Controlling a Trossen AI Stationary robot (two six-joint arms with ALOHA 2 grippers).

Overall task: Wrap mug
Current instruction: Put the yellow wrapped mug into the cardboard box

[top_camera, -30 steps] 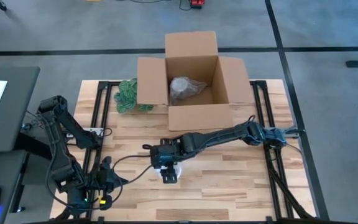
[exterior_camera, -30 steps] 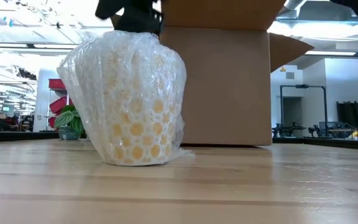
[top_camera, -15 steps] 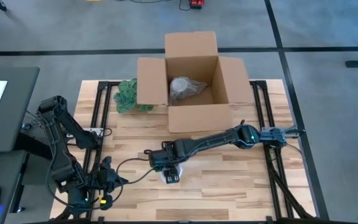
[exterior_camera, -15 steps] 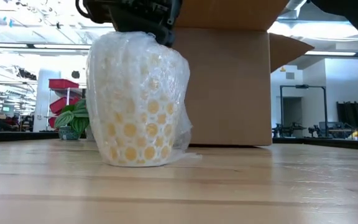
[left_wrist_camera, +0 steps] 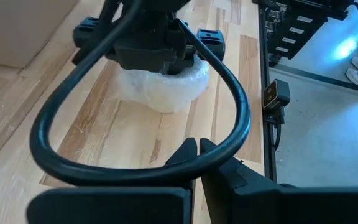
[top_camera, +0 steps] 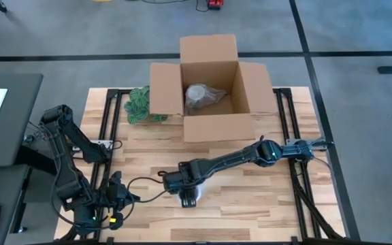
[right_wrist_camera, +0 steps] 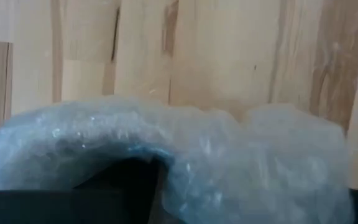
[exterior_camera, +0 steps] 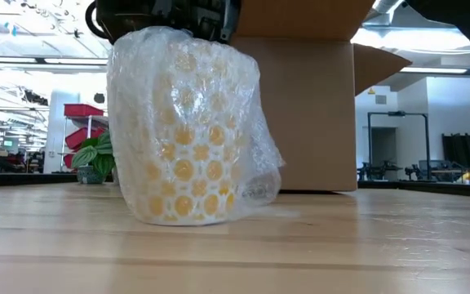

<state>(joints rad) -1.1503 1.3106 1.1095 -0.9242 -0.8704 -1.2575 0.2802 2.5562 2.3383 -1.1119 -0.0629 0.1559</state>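
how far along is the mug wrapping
Mostly done: the mug stands upright on the table, covered in bubble wrap, and another wrapped item already sits in the open cardboard box. In hand: the right gripper is over the mug's top, apparently working the wrap there. Left: probably boxing the mug. The left gripper waits at the table's near left corner.

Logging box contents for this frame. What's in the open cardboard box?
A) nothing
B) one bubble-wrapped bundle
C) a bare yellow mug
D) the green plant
B: the high view shows one bubble-wrapped bundle inside the open cardboard box; the green plant sits outside its left flap, and the wrapped mug stands on the table under the right gripper.
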